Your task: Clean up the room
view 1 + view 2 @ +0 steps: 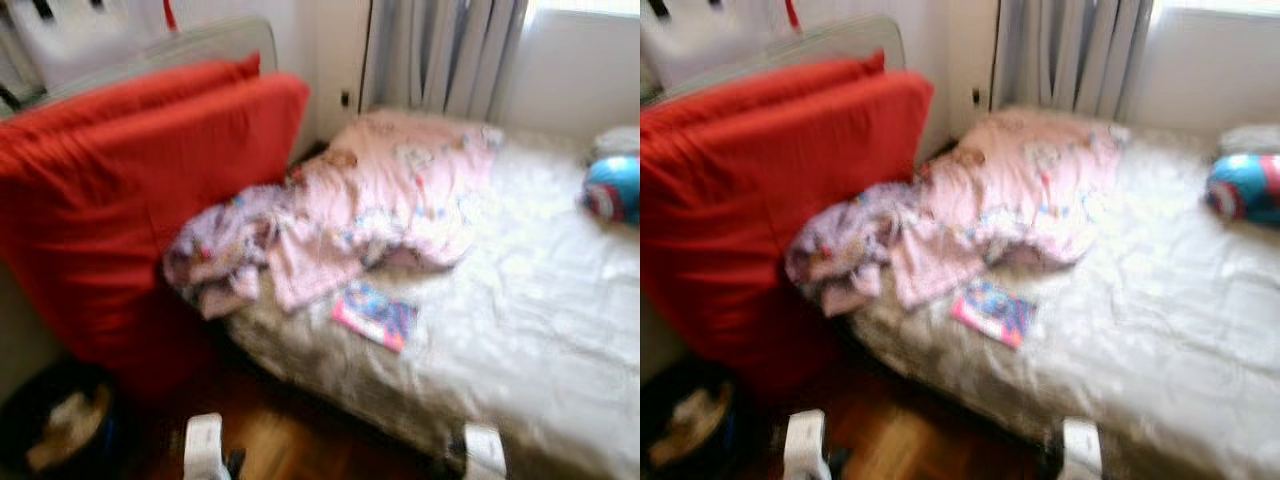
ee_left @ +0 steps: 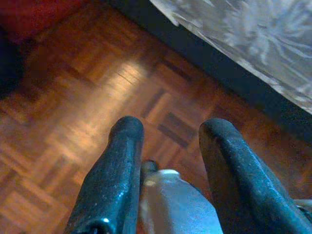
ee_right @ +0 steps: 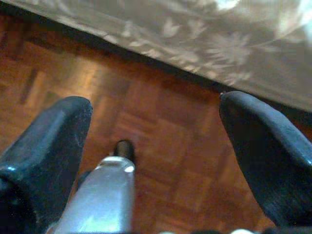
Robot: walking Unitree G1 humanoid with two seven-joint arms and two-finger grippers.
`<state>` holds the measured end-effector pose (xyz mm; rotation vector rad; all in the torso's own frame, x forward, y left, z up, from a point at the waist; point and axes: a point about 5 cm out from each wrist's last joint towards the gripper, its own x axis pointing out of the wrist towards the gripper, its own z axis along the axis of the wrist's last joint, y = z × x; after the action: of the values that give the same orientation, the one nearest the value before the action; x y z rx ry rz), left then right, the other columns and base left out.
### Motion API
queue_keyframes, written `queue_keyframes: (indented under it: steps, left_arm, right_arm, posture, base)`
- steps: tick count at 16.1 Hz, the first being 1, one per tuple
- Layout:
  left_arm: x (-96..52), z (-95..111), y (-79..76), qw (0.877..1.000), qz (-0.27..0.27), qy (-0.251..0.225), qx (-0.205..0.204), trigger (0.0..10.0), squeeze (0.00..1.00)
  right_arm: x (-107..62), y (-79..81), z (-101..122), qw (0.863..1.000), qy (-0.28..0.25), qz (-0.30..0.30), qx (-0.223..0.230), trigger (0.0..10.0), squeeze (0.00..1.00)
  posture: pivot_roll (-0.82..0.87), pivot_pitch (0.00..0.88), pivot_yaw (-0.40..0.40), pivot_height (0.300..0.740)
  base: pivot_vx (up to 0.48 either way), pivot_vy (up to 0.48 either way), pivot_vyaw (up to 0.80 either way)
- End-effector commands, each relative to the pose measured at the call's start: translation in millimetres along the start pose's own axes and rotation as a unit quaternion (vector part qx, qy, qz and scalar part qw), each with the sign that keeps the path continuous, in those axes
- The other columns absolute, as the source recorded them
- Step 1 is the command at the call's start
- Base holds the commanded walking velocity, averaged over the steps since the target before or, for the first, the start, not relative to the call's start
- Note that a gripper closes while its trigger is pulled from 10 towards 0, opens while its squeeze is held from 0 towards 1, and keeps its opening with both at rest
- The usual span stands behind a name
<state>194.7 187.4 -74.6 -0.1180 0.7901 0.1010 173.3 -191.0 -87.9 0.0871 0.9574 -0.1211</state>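
Bed (image 1: 560,330) bears crumpled pink blanket (image 1: 400,190).

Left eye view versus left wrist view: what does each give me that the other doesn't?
Left eye view alone: crumpled pink patterned blanket, large red cushion leaning beside the bed, small colourful booklet, blue rolled-up bedding.
Left wrist view alone: the left pincer, open and empty above the floor.
Both: brown wooden parquet floor and the pale floral bedspread.

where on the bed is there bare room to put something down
The bedspread lies bare between the small book and the blue rolled-up bedding, down to the near edge. The head end is crowded: the pink blanket is heaped there, against the red cushion.
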Motion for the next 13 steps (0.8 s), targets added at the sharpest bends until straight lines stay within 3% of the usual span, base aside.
queue_keyframes:
  steps: [1, 7, 11, 13]
  left_arm:
    - [-1.8, -4.0, 8.2, 1.000, 0.009, 0.011, 0.002, 10.0, 0.00]
    - [-1.3, -2.9, 7.0, 1.000, 0.009, 0.009, -0.001, 10.0, 0.00]
    - [-1.3, -3.3, 6.0, 1.000, 0.005, 0.010, 0.001, 10.0, 0.00]
    - [-1.3, -3.5, 5.6, 1.000, 0.003, 0.010, 0.002, 10.0, 0.00]
  right_arm:
    - [0.6, 7.6, -0.2, 1.000, 0.001, 0.008, 0.005, 10.0, 0.00]
    - [0.4, 4.5, -0.2, 1.000, 0.002, 0.005, 0.007, 10.0, 0.00]
    - [0.2, 3.0, -0.9, 1.000, 0.003, 0.003, 0.009, 10.0, 0.00]
    - [-0.2, 1.9, -1.8, 1.000, 0.002, 0.000, 0.010, 10.0, 0.00]
  posture:
    - [0.05, 0.017, -0.017, 0.740]
    - [0.04, 0.029, -0.019, 0.740]
    - [0.02, 0.038, -0.014, 0.740]
    - [0.02, 0.042, -0.013, 0.740]
  base:
    - [0.000, -0.296, 0.00]
    - [0.000, -0.292, 0.00]
    - [0.000, -0.292, -0.79]
    - [0.000, -0.292, -0.24]
